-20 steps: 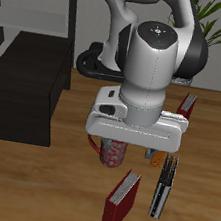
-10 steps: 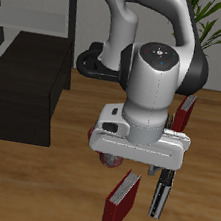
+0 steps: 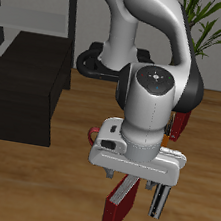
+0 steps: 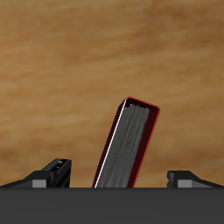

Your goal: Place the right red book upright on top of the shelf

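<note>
My jaws hang spread apart over the right red book [image 4: 128, 144], which lies on the desk [image 4: 52, 79] between my 2 fingers [image 4: 52, 171], untouched.

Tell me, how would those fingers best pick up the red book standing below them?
Probably from straight above, one of the fingers on each cover, pinching near the top edge. The right red book stands upright and thin, its pale page edges facing up between the open gripper, so its flat covers are the easy faces to squeeze.

Right red book [image 3: 118, 207] upright near front edge; black shelf [image 3: 25, 87] well apart.
</note>
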{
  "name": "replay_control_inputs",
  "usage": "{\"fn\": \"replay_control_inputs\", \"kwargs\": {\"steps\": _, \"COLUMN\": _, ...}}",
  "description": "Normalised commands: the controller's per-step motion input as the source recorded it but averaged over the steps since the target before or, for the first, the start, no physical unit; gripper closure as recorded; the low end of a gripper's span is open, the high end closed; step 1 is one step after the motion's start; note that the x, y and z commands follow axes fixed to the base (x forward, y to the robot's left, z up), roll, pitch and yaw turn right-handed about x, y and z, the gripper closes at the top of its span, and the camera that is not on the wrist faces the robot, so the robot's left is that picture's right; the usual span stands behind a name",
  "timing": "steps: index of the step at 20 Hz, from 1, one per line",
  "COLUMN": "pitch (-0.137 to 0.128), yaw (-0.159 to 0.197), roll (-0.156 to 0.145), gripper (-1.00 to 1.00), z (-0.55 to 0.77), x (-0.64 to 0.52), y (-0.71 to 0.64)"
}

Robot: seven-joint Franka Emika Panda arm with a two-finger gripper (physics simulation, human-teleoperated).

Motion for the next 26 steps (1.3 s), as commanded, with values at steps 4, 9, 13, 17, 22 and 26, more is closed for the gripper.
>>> {"fn": "replay_control_inputs", "kwargs": {"steps": 4, "pitch": 0.042, "yaw": -0.027, "roll": -0.027, "gripper": -1.0, "z": -0.27, "x": 0.07, "y": -0.14}}
{"fn": "replay_control_inputs", "kwargs": {"steps": 9, "pitch": 0.047, "yaw": -0.041, "roll": -0.019, "gripper": -1.0, "z": -0.25, "x": 0.04, "y": -0.14}}
{"fn": "replay_control_inputs", "kwargs": {"steps": 13, "pitch": 0.042, "yaw": -0.01, "roll": 0.015, "gripper": 1.0, "z": -0.24, "x": 0.03, "y": -0.07}}
{"fn": "replay_control_inputs", "kwargs": {"steps": 17, "pitch": 0.025, "yaw": -0.023, "roll": -0.008, "gripper": 1.0, "z": -0.11, "x": 0.0, "y": -0.07}}
{"fn": "replay_control_inputs", "kwargs": {"steps": 22, "pitch": 0.01, "yaw": 0.002, "roll": 0.02, "gripper": 1.0, "z": -0.03, "x": -0.07, "y": 0.01}}
{"fn": "replay_control_inputs", "kwargs": {"steps": 26, "pitch": -0.05, "yaw": 0.01, "roll": 0.026, "gripper": 1.0, "z": 0.4, "x": -0.26, "y": -0.04}}
